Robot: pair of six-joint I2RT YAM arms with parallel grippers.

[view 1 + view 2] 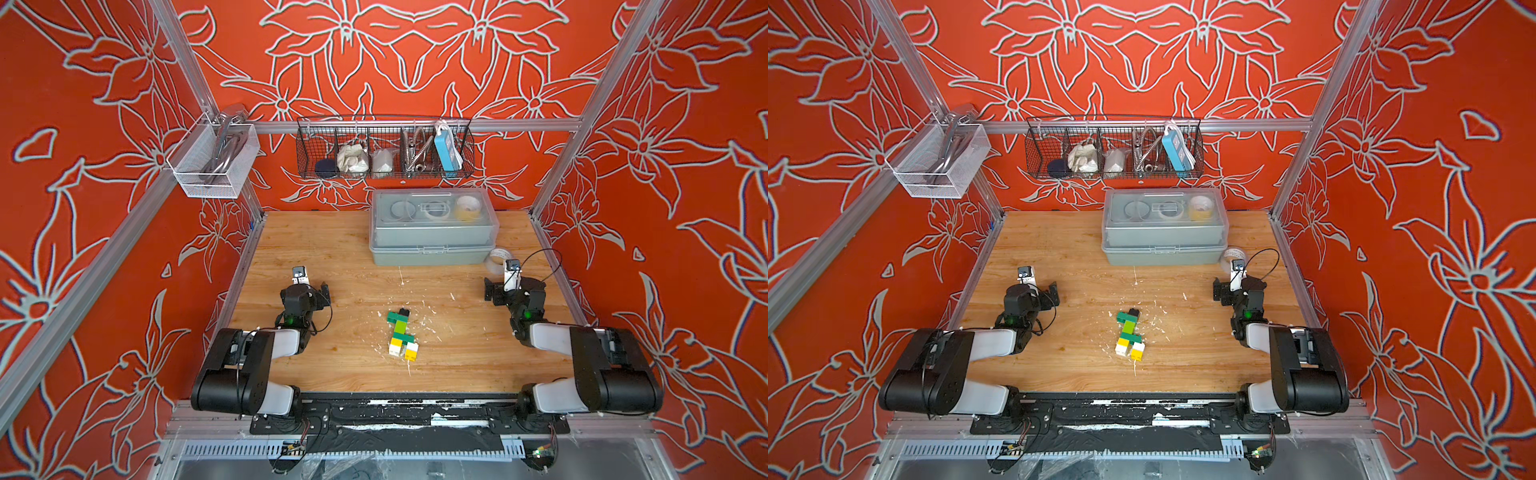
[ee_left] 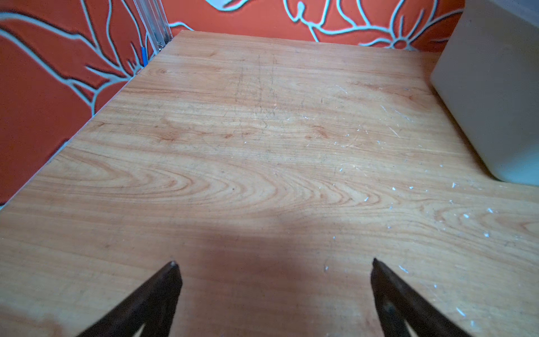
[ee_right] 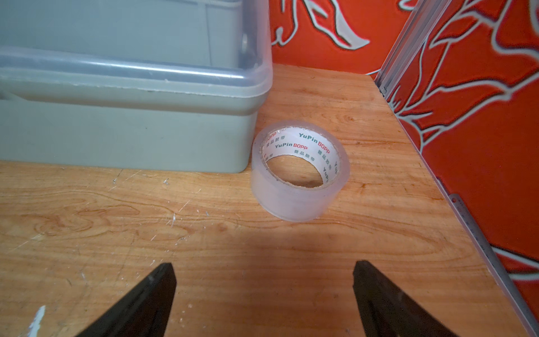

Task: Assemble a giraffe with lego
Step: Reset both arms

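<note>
L gripper [image 2: 273, 262]: released, jaws spread wide, nothing btw them, only the bare wood of the table [image 2: 262, 163] below. R gripper [image 3: 262, 262]: same, jaws wide apart and empty. It faces a clear tape roll [image 3: 300, 175] sitting just beside the near-right corner of a grey plastic box [image 3: 125, 128]. In both top views L gripper is at the table's left side and R gripper at its right, approx mid-depth.

Giraffe [image 1: 401, 332] [image 1: 1128, 334]: near-centre of table, btw the two arms, well apart from both grippers. Long axis runs near-to-far w/ a slight lean. Black cap at the far end, legs at the near end. Can't tell if it stands or lies flat. Far to near: black cap, dk green head set crosswise, lime neck, dk green body at a slant, legs.

Counts: 1 giraffe, 2 grippers. Bricks seen in it: 1 black, 2 dk green, 2 yellow, 2 white; lime part too small to count. 2 legs side by side: left one yellow far / white near, right one white far / yellow near.

Further out: white flecks [image 1: 428, 322] on the wood around the giraffe, the 1 box far centre-right, 1 roll on the table. 1 black wire basket [image 1: 384, 147] on far wall, 1 white mesh basket [image 1: 212, 162] on left wall.
</note>
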